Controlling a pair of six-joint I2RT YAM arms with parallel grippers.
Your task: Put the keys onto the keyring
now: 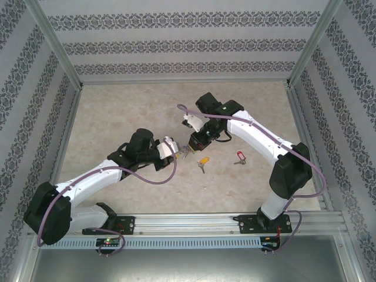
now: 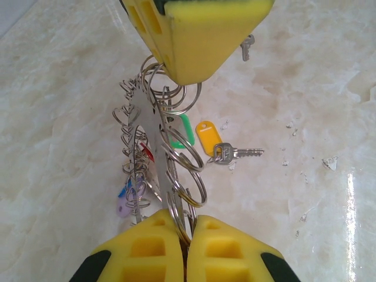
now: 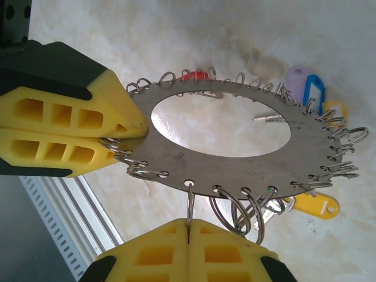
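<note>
**Step in hand.** The keyring [image 1: 184,150] is held clear of the worktop [image 1: 129,111], near its middle, between the two arms. The left tool [image 1: 172,149] is clenched on the rim of the ring plate. In the left wrist view, the left tool's fingers [image 2: 164,241] close on the plate edge and the wire loops beside it. The right tool [image 1: 194,141] is clenched on a single split loop [image 3: 190,202] that hangs from a hole in the rim. Neither key is on the keyring yet. The yellow-tagged key [image 1: 203,161] and the red-tagged key [image 1: 238,157] both lie on the worktop, just right of and nearer than the tools.

**Next move (judgement).** One tool must release and fetch a key while the other keeps the plate steady. The split loop pinched by the right tool is the likely loop for the key. Threading will need the key's bow hole aligned with the loop's open end, which calls for fine alignment.

**Orientation.**
- The keyring plate turns its flat face, with the large centre opening, toward the right wrist camera. It is edge-on to the left wrist camera.
- The two grip points sit roughly a quarter of the rim apart.
- The tagged keys already on the rim hang mostly on the side away from the left tool.
- The yellow-tagged key lies flat with its long axis roughly far-to-near, tag far and blade near.
- The red-tagged key lies flat with its tag on the far side. Its blade direction is too small to read.
</note>
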